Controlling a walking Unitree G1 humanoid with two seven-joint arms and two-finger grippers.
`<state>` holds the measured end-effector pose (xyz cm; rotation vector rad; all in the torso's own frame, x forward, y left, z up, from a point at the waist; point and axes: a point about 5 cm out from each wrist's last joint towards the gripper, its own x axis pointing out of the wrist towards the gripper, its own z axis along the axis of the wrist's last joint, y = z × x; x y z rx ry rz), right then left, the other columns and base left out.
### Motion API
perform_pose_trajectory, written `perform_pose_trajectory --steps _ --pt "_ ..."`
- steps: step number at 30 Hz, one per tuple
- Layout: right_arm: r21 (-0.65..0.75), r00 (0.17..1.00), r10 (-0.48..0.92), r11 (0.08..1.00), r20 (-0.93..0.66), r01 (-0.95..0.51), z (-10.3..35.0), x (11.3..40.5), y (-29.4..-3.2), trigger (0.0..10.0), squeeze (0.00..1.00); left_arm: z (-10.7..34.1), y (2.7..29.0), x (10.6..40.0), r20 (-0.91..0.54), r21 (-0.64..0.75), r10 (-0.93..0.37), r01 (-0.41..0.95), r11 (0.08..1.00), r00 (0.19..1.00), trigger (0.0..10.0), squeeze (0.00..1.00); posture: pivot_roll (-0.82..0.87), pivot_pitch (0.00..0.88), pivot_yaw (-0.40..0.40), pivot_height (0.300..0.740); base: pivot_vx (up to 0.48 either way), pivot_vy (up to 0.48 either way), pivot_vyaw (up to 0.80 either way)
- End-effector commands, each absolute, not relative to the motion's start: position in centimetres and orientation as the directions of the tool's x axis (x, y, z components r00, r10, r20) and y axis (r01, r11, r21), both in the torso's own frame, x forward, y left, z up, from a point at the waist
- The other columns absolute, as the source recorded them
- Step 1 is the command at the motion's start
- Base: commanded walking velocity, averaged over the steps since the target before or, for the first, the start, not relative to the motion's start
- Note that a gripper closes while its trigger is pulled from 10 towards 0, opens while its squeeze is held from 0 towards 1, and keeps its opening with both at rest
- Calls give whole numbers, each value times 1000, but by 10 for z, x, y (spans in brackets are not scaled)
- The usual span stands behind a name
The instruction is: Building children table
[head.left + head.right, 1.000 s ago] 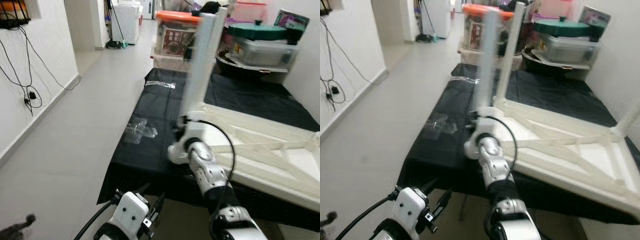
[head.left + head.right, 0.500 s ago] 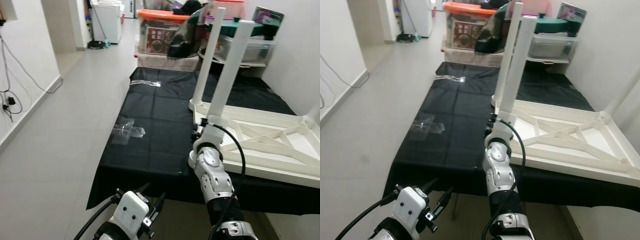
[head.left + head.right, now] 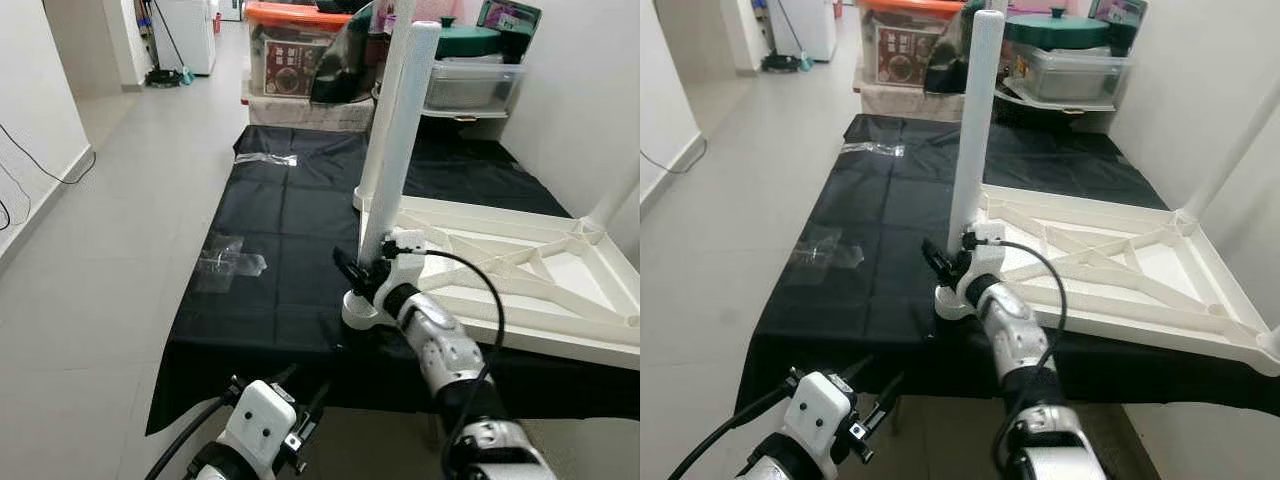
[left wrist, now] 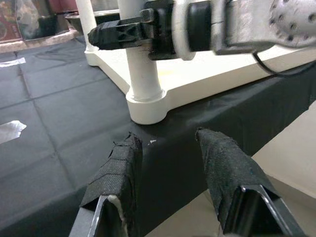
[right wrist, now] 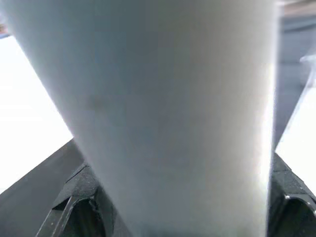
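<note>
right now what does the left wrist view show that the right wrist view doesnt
The left wrist view shows the left gripper open over the edge of the black cloth, the socket where the white leg meets the upturned tabletop, and the right gripper from the side. The right wrist view shows the leg's surface close up, blurred, with a dark finger on either side. Both show that leg with the right gripper around it.

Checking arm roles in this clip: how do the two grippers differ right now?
The right gripper is raised to the white table leg, fingers around its lower part; the left gripper hangs low before the table edge, open and holding nothing. Both have two black fingers.
</note>
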<state>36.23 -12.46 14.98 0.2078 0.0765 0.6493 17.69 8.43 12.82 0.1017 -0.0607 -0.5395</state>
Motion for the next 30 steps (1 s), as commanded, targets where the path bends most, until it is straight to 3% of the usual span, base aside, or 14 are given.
perform_pose_trajectory --steps 1,8,11,12,13,17,18,19,21,22,24,25,28,30 --pt "262 568 823 550 -11 -793 149 353 -103 10000 0 125 84 176 20 99 -521 517 850 853 10000 0 122 26 -91 740 0 0 0" --pt "216 330 940 340 -84 -915 138 343 -80 10000 0 125 84 176 19 98 -517 513 853 856 10000 0 128 34 -93 740 0 0 0" --pt "185 325 936 346 -134 -920 129 342 -69 10000 0 125 84 176 18 98 -517 513 853 856 10000 0 128 34 -93 740 0 0 0" --pt "182 348 927 370 -139 -911 128 343 -66 902 0 126 84 176 18 97 -517 513 853 856 10000 0 130 38 -93 740 0 0 0" --pt "180 363 921 385 -143 -905 127 344 -64 0 0 126 84 175 18 97 -517 513 853 856 10000 0 130 38 -93 740 0 0 0" --pt "167 395 908 414 -136 -895 128 346 -62 0 0 126 84 175 18 97 -517 513 853 856 10000 0 129 38 -91 740 0 0 0" --pt "154 496 858 513 -134 -845 128 352 -62 0 0 126 84 175 18 95 -517 513 853 856 10000 0 128 39 -93 740 0 0 0" --pt "154 496 858 513 -134 -845 128 352 -62 0 0 126 84 175 18 95 -517 513 853 856 10000 0 128 39 -93 740 0 0 0" --pt "119 711 686 727 -153 -676 129 365 -68 0 0 126 83 175 17 94 -518 515 852 855 10000 0 125 38 -92 740 0 0 0" --pt "119 711 686 727 -153 -676 129 365 -68 0 0 126 83 175 17 94 -518 515 852 855 10000 0 125 38 -92 740 0 0 0" --pt "69 916 351 936 -193 -344 127 377 -96 0 0 126 84 175 17 93 -518 515 852 855 10000 0 122 39 -92 740 0 0 0" --pt "69 916 351 936 -193 -344 127 377 -96 0 0 126 84 175 17 93 -518 515 852 855 10000 0 122 39 -92 740 0 0 0" --pt "38 977 -79 995 -198 88 127 378 -136 0 0 125 84 176 17 93 -520 516 851 854 10000 0 122 33 -91 740 0 0 0" --pt "53 961 -202 975 -188 215 130 374 -146 0 0 125 84 176 16 94 -521 518 850 853 10000 0 121 32 -89 740 0 0 0"
